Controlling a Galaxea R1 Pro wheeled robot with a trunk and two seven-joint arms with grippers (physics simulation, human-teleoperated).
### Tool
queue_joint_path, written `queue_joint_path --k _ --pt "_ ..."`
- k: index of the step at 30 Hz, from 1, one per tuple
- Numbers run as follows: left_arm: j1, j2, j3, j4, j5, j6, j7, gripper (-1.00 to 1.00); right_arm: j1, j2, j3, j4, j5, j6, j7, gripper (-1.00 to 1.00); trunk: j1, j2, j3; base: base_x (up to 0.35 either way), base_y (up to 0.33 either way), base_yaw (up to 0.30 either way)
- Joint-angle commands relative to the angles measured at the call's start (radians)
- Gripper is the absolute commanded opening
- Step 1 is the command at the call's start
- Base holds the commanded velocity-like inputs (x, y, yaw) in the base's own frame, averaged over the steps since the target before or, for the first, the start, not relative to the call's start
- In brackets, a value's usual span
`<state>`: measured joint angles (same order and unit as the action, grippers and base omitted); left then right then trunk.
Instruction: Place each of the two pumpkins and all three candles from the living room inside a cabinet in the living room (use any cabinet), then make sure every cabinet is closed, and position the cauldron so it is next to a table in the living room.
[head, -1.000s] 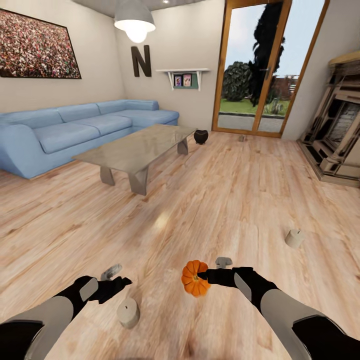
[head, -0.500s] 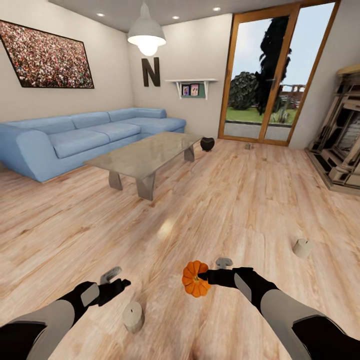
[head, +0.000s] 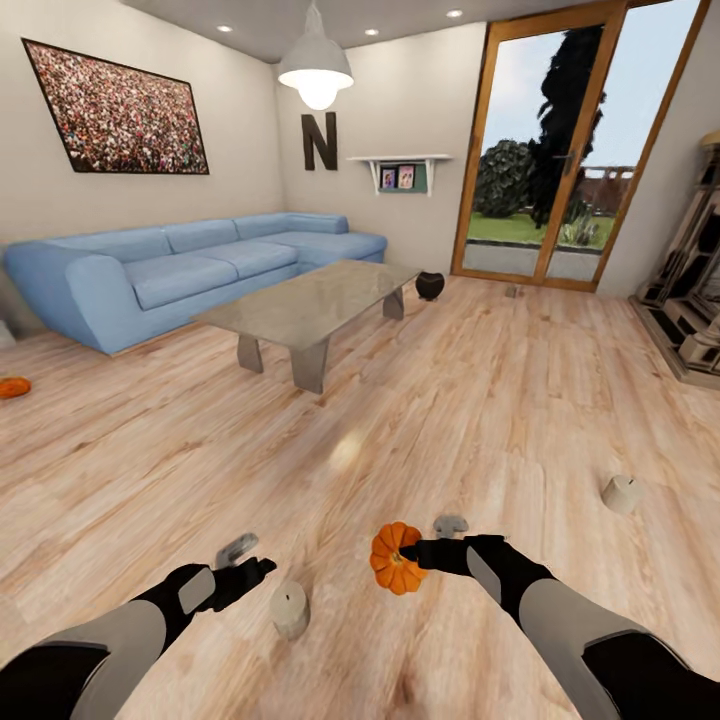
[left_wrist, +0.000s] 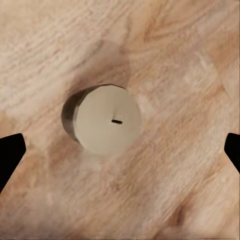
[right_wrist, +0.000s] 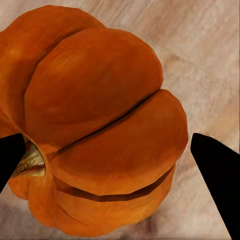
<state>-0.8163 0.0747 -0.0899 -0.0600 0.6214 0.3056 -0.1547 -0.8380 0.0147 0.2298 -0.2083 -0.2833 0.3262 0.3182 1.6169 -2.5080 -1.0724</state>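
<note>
The right gripper (head: 408, 551) is clamping a pumpkin (head: 393, 558) above the wooden floor (head: 480, 400). The right wrist view is showing its stem (right_wrist: 31, 162). The left gripper (left_wrist: 120, 150) is hanging spread wide over a candle (left_wrist: 102, 119). The head view is showing a second pumpkin (head: 12, 387) lying far left.
</note>
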Motion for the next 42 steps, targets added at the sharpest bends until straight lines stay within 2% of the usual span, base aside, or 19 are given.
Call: queue_joint_path --k 1,12,21,42 --pt "0.000 0.001 -0.008 -0.001 0.009 0.004 -0.002 1.00 -0.001 0.000 0.006 -0.001 -0.012 0.006 -0.001 -1.00 -0.001 0.000 -0.001 -0.239 0.193 0.105" --pt "0.000 -0.002 -0.008 0.000 0.009 -0.051 -0.002 1.00 0.000 0.001 0.005 0.000 -0.012 0.005 -0.002 -1.00 -0.001 0.000 -0.002 -0.176 0.132 0.009" --pt "0.000 -0.003 -0.008 0.001 0.010 -0.054 -0.001 1.00 0.000 0.001 0.006 -0.002 -0.013 0.003 0.001 -1.00 -0.001 0.000 -0.002 -0.003 0.015 0.016" --pt "0.000 -0.003 -0.008 0.014 0.009 -0.054 0.000 1.00 0.000 0.001 0.006 -0.003 -0.011 0.005 0.001 -1.00 -0.001 0.000 -0.003 0.000 0.273 0.275"
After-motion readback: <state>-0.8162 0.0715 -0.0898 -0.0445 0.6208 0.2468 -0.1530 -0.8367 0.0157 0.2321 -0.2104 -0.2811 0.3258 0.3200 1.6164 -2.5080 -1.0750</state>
